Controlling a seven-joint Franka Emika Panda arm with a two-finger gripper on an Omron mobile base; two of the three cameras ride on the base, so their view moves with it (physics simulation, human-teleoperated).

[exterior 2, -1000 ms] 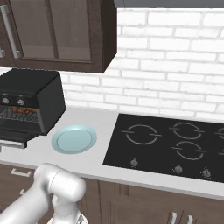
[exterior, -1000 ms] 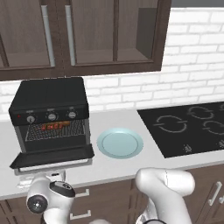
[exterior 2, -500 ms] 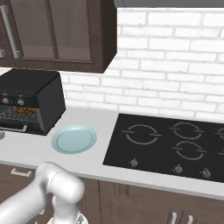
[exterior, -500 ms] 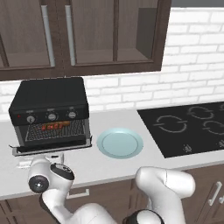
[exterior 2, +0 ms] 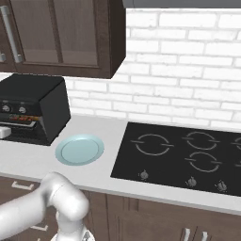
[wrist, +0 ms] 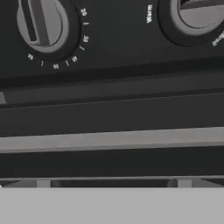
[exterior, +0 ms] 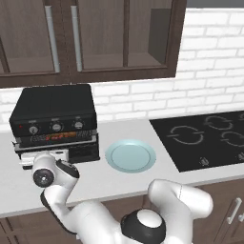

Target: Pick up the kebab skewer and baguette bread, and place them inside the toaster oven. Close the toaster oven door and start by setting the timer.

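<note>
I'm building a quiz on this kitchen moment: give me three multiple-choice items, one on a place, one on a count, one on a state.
1. Where does the pale blue plate lie?
A. on the cooktop
B. between the toaster oven and the cooktop
C. inside the oven

2. How many knobs show on the toaster oven front in the left base view?
A. one
B. three
C. five

3. How does the toaster oven door stand?
A. nearly shut
B. flat open
C. taken off

Answers:
1 B, it sits on the counter with the cooktop on its other side.
2 B, three grey knobs in a row.
3 A, the panel is raised against the front.
</note>
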